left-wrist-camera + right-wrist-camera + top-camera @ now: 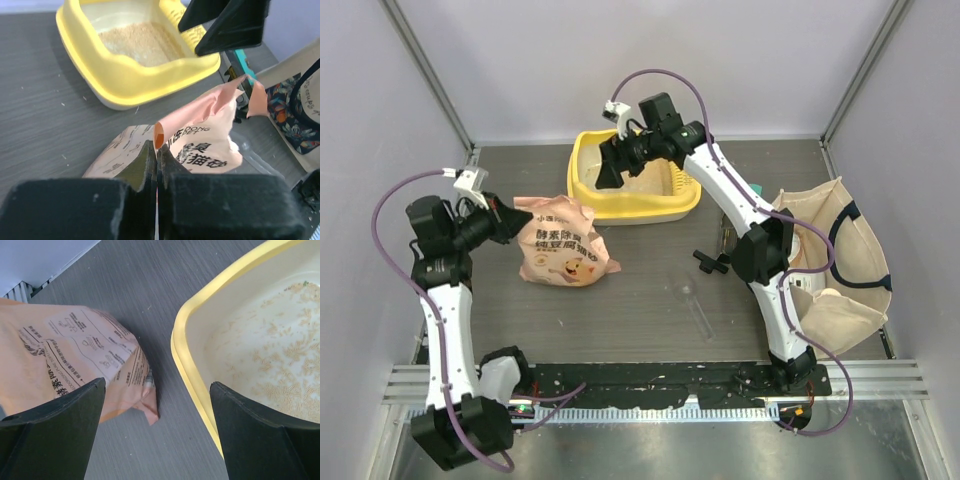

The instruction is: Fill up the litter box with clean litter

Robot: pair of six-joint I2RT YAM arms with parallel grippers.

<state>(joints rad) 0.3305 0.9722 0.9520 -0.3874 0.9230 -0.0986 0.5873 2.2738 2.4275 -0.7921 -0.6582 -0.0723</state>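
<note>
Peach litter bag [563, 250] pinched by left gripper [520, 222], right gripper [610, 172] gaping over litter box [582, 160]

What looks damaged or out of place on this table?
The soft peach-orange plastic litter bag is held up by its top edge beside the yellow plastic litter box, its top torn into ragged flaps. The left gripper is shut on one edge.

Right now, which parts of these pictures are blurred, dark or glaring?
Top external view: even light, sharp, faint shadows. Left wrist view: the left end effector looms dark and slightly soft; the litter bag print is readable. Right wrist view: the litter box rim is sharp, no glare.
</note>
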